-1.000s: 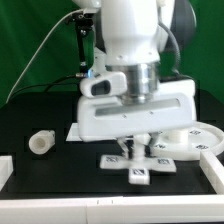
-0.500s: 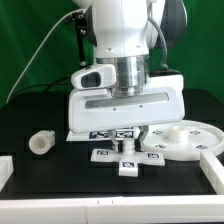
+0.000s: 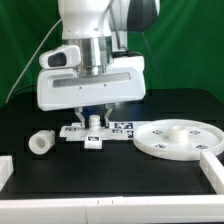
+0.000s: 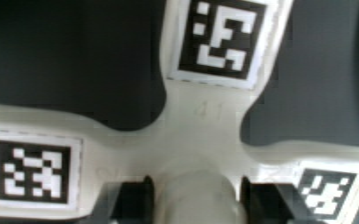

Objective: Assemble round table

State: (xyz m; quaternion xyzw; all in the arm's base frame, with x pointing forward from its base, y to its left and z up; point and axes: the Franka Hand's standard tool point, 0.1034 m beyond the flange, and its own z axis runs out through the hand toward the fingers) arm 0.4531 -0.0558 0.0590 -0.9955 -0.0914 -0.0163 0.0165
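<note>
**Black table** (image 3: 30,110): dark work surface in front of a green backdrop. It carries the leg and the round disc. A white edge rail (image 3: 213,166) shows at the front corner on the exterior view's right.

**Panda arm** (image 3: 95,25): white, comes down from above, left of centre in the exterior view. Its broad white hand block hangs low over the table.

**Gripper** (image 3: 93,127) (image 4: 201,200): jaws drawn narrow and clamped on the central post of the cross-shaped base. In the wrist view a dark finger pad (image 4: 137,200) presses against each side of that post.

**Round disc** (image 3: 165,143): white, rimmed, with a raised hub at its middle and small tags on top. It lies flat on the table on the exterior view's right, well apart from the gripper, and nothing touches it.

**Cross-shaped base** (image 3: 93,141) (image 4: 202,120): white, with a black-and-white square tag on each visible arm. It sits directly under the gripper, between the leg and the round disc. It hangs above the table, held by the gripper.

**Leg** (image 3: 40,143): short white cylinder lying on its side on the exterior view's left, near the base but not touching it.
</note>
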